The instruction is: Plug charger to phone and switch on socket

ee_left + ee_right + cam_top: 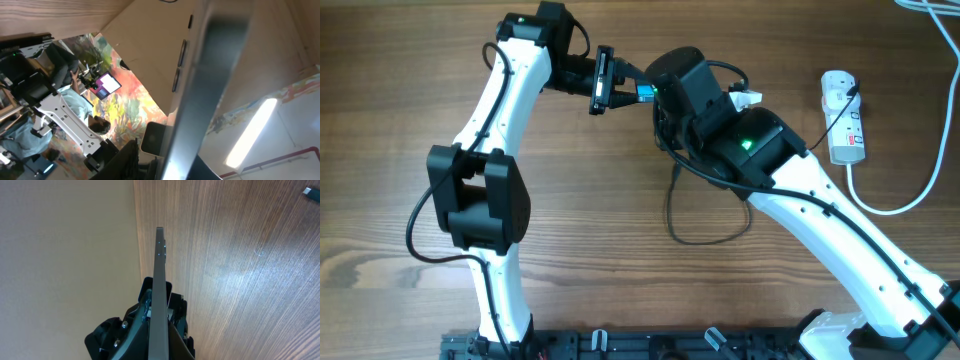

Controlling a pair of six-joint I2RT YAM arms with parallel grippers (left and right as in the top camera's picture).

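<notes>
The phone (645, 92) shows overhead as a small teal patch, held above the table between both arms. In the right wrist view it is a thin grey slab (159, 275) seen edge-on, and my right gripper (159, 325) is shut on it. In the left wrist view a blurred grey slab with side buttons (210, 90) runs between the fingers of my left gripper (200, 170), which is still closing on it. The charger's thin black cable (672, 215) loops on the table under the right arm; its plug tip is hidden. The white socket (844, 120) lies at the far right.
The socket's white lead (890, 205) curves along the right edge. A small white piece (748, 98) sits beside the right wrist. A small dark object (312, 191) lies on the wood in the right wrist view. The left arm's elbow (480, 195) stands at the left.
</notes>
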